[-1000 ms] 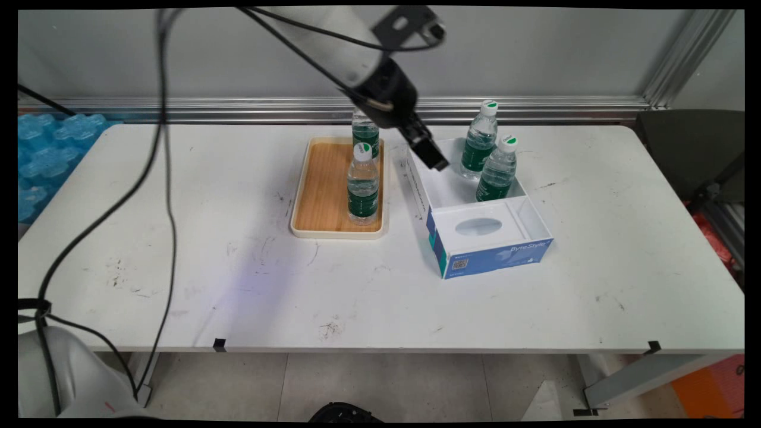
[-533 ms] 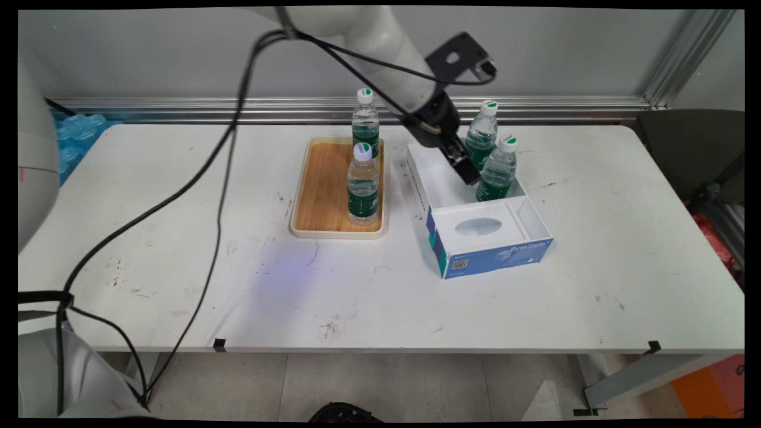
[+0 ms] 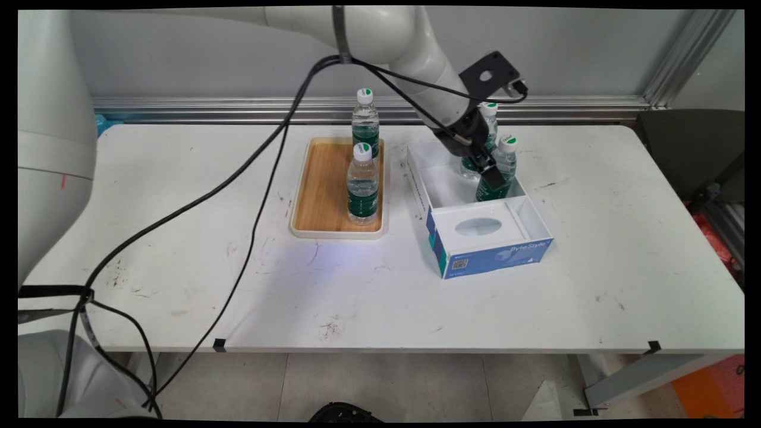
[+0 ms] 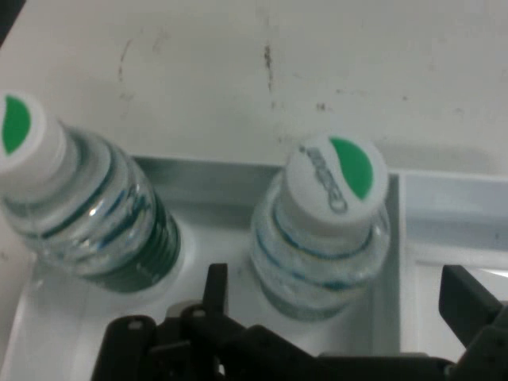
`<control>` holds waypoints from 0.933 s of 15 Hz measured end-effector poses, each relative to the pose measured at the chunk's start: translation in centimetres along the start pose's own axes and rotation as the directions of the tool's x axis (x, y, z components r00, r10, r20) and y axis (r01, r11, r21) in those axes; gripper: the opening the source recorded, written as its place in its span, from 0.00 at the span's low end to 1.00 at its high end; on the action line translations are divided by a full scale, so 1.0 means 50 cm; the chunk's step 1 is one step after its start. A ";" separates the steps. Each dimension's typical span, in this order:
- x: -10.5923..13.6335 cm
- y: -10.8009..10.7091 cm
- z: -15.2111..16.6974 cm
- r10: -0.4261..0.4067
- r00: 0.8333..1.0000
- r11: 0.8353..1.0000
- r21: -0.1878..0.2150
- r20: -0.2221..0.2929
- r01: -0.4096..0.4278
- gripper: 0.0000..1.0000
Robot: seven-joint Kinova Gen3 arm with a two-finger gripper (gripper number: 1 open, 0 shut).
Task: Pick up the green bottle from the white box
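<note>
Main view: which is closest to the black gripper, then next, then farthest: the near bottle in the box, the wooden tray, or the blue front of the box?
From the gripper:
1. Near bottle in the box, right beside it.
2. Blue front of the box, nearer the camera.
3. Wooden tray, to picture left.

The blue box (image 3: 496, 252) reads "Byte Style".

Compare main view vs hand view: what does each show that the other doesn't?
Main only: the tray with two bottles, one at its near end and one at its far end; the box's blue front with its oval opening; the arm and cables.

Hand only: the printed cap top of the near box bottle, and the open fingers on either side of it.

Both: the two bottles in the box, the gripper at them, and the table.
</note>
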 end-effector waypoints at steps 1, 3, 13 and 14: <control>0.003 -0.001 0.008 0.001 1.000 1.000 0.000 -0.004 -0.001 1.00; 0.009 -0.005 0.028 0.000 1.000 1.000 0.002 -0.016 0.000 1.00; 0.014 -0.017 0.069 -0.009 0.999 1.000 -0.010 -0.039 0.008 0.00; 0.014 -0.017 0.070 -0.011 0.999 1.000 -0.012 -0.039 0.011 0.00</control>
